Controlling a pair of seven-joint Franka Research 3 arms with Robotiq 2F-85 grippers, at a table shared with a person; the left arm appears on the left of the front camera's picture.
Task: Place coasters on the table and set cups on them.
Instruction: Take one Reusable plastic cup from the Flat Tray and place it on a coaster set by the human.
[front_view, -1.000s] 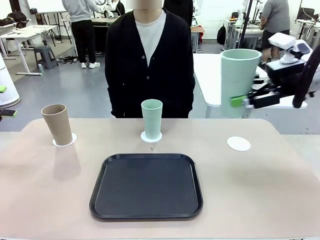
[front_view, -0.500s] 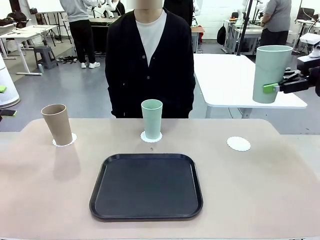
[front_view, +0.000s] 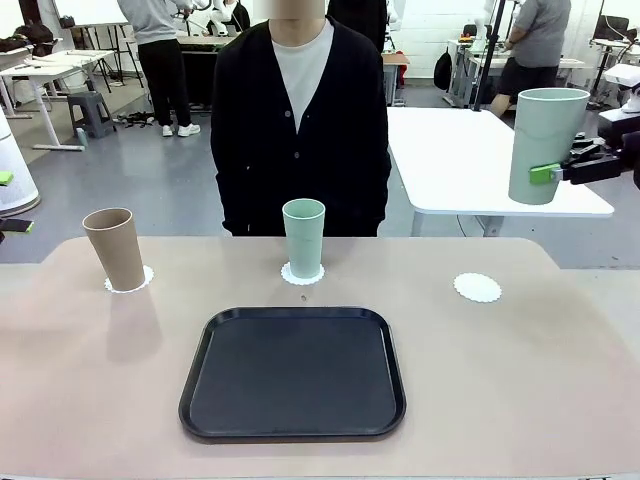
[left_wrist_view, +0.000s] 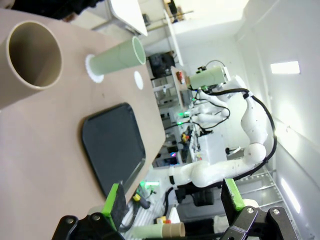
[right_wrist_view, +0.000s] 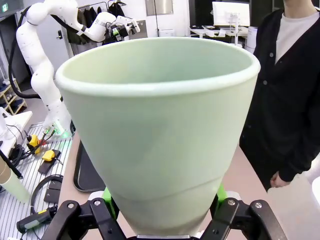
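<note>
Over the last second the right gripper (front_view: 548, 173) has carried its mint green cup (front_view: 545, 145) away from the middle of the front view, from a spot above the bench's right half out to the far right edge, so that most of the arm has now left the picture (the bulk of that travel came in the first half second, with only a slight drift since). The cup also looks smaller than it did a second ago. In the background, a person in grey (front_view: 530, 45) has shifted a little to the left.
</note>
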